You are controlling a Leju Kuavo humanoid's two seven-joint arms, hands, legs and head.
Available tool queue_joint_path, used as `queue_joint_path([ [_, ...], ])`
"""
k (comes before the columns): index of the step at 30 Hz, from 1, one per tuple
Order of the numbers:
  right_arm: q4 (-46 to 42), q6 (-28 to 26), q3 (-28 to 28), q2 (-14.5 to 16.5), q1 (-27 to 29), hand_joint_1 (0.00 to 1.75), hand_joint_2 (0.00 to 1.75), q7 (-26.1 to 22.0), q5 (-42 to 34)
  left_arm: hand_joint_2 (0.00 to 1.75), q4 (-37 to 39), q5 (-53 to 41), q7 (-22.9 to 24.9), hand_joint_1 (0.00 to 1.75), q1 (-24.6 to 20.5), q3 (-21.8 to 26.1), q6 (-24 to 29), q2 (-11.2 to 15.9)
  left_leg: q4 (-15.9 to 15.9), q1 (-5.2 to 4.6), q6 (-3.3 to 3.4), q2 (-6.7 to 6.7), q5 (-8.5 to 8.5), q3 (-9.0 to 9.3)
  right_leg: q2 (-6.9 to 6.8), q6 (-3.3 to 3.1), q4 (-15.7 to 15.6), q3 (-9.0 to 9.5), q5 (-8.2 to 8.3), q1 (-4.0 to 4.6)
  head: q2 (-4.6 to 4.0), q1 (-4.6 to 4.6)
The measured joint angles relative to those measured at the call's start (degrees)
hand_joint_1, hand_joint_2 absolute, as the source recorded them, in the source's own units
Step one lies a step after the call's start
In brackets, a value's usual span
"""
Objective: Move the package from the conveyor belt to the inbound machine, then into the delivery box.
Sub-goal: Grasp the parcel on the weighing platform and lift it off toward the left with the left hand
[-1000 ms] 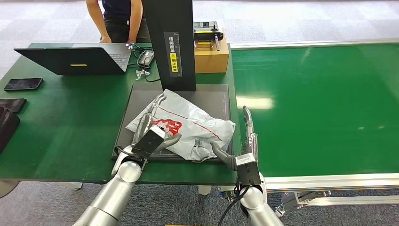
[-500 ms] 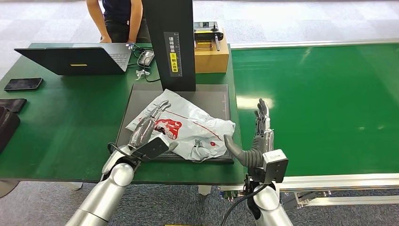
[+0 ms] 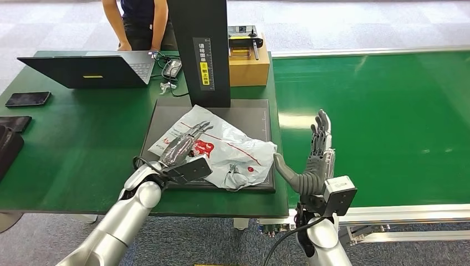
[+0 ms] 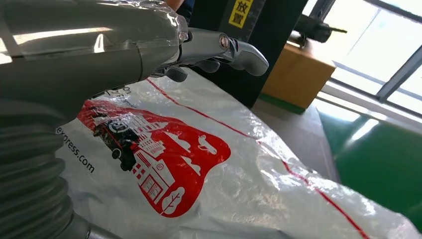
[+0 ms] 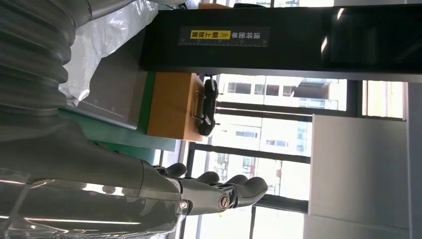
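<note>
- Package (image 3: 221, 147) lies on the inbound machine (image 3: 252, 113); box transfer comes next.
- Left hand (image 3: 185, 145) rests on it, fingers apart.
- Right hand (image 3: 313, 160) is beside it, fingers apart: you must regrasp.

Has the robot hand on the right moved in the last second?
Yes. The right robot hand has lifted off the package and swung away from the grey platform, out over the green conveyor belt, fingers open and upright.
</note>
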Motion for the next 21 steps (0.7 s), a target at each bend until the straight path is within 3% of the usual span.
queue_joint_path([
  [21, -0.51, 1.27, -0.37, 0.78, -0.58, 0.00, 1.75, 0.81, 1.16, 1.75, 18.34, -3.65, 5.03, 0.00, -9.72, -4.40, -2.98, -0.46, 0.00, 0.00, 0.00, 0.00, 0.00, 0.00, 0.00, 0.00, 0.00, 0.02, 0.00, 0.00, 0.00, -0.01],
])
